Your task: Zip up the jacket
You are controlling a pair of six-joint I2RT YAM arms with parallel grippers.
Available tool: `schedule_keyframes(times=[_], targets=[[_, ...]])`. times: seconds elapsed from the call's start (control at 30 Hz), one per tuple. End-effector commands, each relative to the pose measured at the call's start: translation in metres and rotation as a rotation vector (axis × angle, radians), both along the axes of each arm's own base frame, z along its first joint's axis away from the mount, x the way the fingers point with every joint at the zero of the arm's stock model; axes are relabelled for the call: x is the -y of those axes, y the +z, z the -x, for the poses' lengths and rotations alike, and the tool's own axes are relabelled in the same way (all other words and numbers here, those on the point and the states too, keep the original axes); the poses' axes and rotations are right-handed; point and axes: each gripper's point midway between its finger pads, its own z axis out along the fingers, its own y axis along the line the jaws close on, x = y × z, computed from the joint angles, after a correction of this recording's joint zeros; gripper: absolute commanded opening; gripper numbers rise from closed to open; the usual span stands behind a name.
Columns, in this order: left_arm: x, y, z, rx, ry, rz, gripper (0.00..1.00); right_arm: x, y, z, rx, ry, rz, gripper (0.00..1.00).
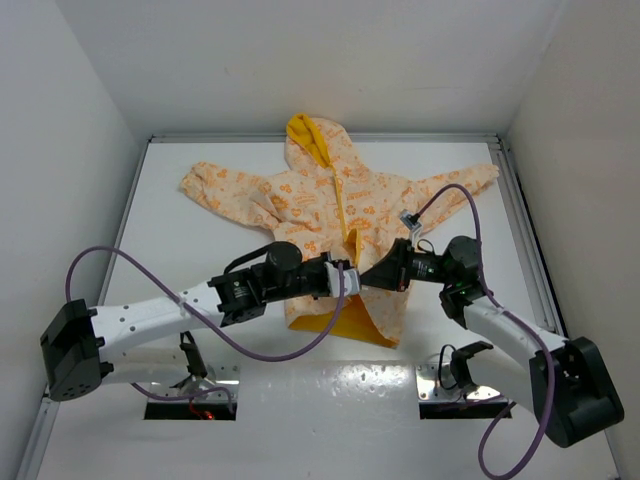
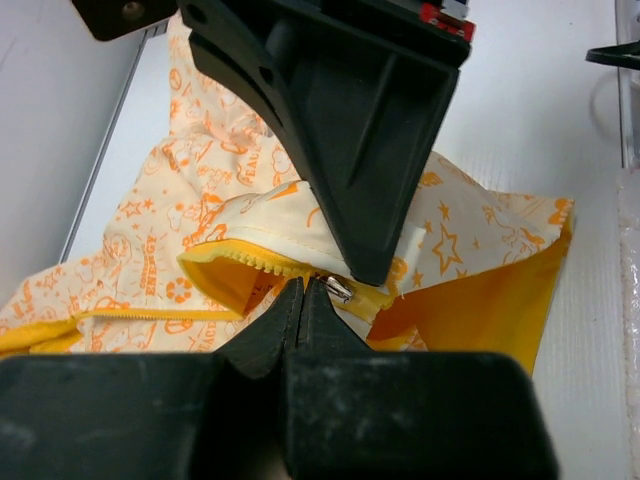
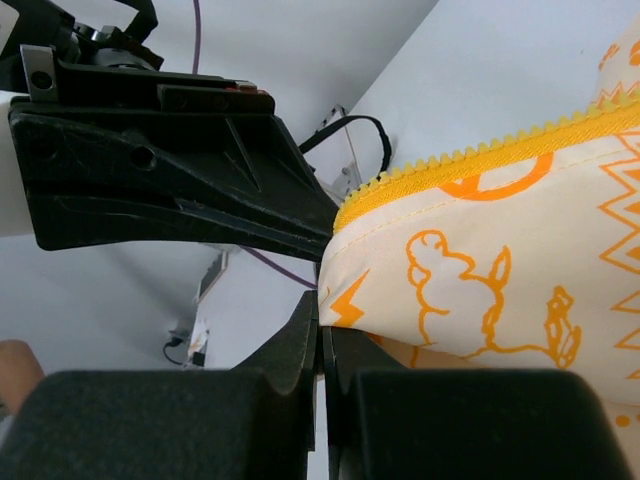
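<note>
Here the jacket [image 1: 335, 215] lies flat on the white table [image 1: 180, 250], hood [image 1: 305, 135] toward the far wall and sleeves spread. Its front is open low down, with yellow lining showing. Both grippers meet at its lower front. The left gripper [image 2: 305, 300] has its fingers pressed together at the yellow zipper [image 2: 265, 262], right beside the metal pull [image 2: 338, 290]; whether it pinches anything is unclear. The right gripper [image 3: 320, 325] is closed on the jacket's cream front edge.

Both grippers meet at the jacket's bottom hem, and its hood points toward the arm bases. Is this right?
No: the hood of the jacket points away from the arm bases, as the top external view shows. The rest is right.
</note>
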Motion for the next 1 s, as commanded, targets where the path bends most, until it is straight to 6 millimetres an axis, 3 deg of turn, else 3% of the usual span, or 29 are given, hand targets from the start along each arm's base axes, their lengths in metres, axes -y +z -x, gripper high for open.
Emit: schedule_keyframes(times=[0.0,0.1,0.47,0.53,0.6,0.67,0.7,0.77,0.87,0.93,0.97], targets=[[-0.012,0.053,-0.046,0.086,0.210,0.131,0.00,-0.002,0.002,0.038,0.075,0.181,-0.003,0.00],[-0.014,0.061,-0.050,0.099,0.236,0.148,0.00,-0.002,-0.001,0.041,0.069,0.192,0.009,0.00],[-0.020,0.058,-0.050,0.071,0.266,0.132,0.00,0.000,-0.005,0.041,0.053,0.188,0.032,0.00],[-0.019,0.056,-0.048,0.054,0.254,0.131,0.00,0.000,0.000,0.035,0.068,0.172,0.034,0.09],[-0.020,0.050,-0.046,0.012,0.260,0.119,0.00,0.006,0.004,0.023,0.081,0.114,0.043,0.27],[-0.019,0.049,-0.044,-0.025,0.267,0.129,0.00,0.016,-0.007,0.013,0.031,0.045,0.088,0.38],[-0.020,0.045,-0.043,-0.042,0.270,0.117,0.00,0.019,0.002,0.009,0.105,0.025,0.099,0.40],[-0.020,0.042,-0.042,-0.071,0.276,0.121,0.00,0.027,0.005,0.008,0.102,-0.026,0.137,0.36],[-0.019,0.039,-0.039,-0.109,0.274,0.130,0.00,0.034,0.023,0.009,0.160,-0.052,0.115,0.15],[-0.013,0.042,-0.034,-0.134,0.258,0.140,0.00,0.032,0.035,0.016,0.148,-0.033,0.085,0.18],[-0.012,0.035,-0.034,-0.171,0.266,0.135,0.00,0.030,0.040,0.017,0.161,-0.027,0.071,0.24]])
